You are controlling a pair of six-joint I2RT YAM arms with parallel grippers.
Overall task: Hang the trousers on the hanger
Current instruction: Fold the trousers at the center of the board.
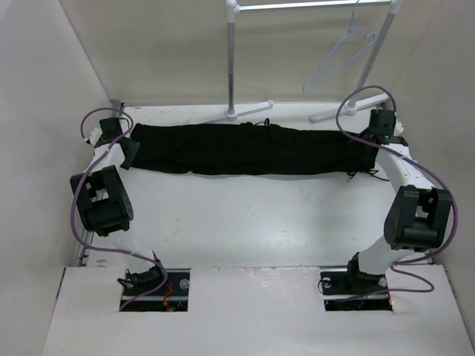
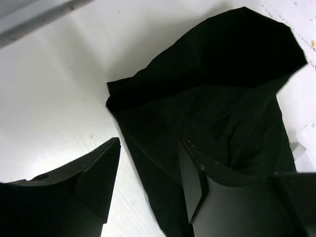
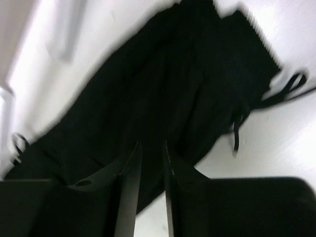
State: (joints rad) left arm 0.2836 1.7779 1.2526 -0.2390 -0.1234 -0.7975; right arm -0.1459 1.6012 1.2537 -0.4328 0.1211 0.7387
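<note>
L claw [image 2: 149, 153] over trousers [image 2: 212, 98], hanger [image 1: 339, 65] on rack [image 1: 312, 5]

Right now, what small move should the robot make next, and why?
Probably lift the right hand up from the trousers toward the hanger. The trousers lie flat and stretched out on the table, while the hanger hangs bare on the rail behind that hand.

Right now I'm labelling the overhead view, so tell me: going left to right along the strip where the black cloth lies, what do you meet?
left gripper → trousers, stretched out flat → right gripper
</note>
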